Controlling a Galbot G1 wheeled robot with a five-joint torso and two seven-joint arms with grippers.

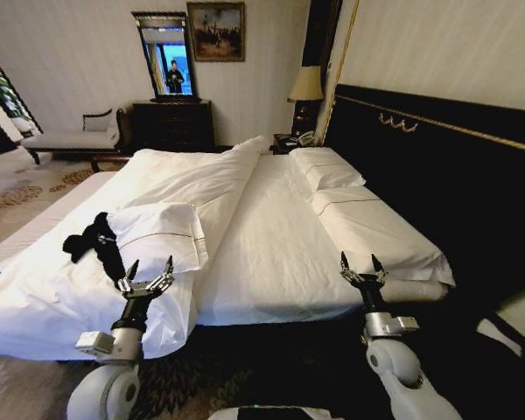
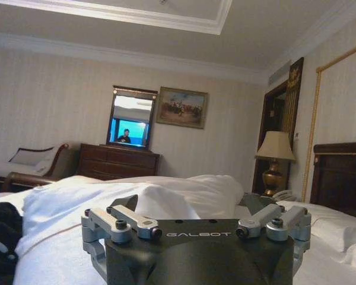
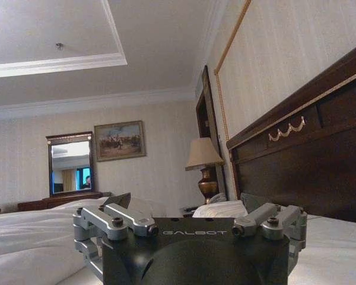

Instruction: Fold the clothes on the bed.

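The clothes, a black T-shirt (image 1: 94, 241), lie crumpled on the white duvet near the left front corner of the bed (image 1: 271, 249); a dark edge of the T-shirt (image 2: 0, 234) also appears in the left wrist view. My left gripper (image 1: 149, 271) stands open and empty just right of and nearer than the shirt, fingers pointing up over the folded duvet (image 2: 77, 219). My right gripper (image 1: 361, 266) stands open and empty over the bed's front right edge, far from the shirt. The left gripper (image 2: 193, 205) and the right gripper (image 3: 187, 203) both show spread fingers.
A folded-back duvet ridge (image 1: 197, 188) runs down the bed's left half. Pillows (image 1: 328, 168) lie against the dark headboard (image 1: 437, 157) on the right. Beyond the bed stand a dresser with mirror (image 1: 173, 122), a chaise bench (image 1: 70, 138) and a lamp (image 1: 306, 85).
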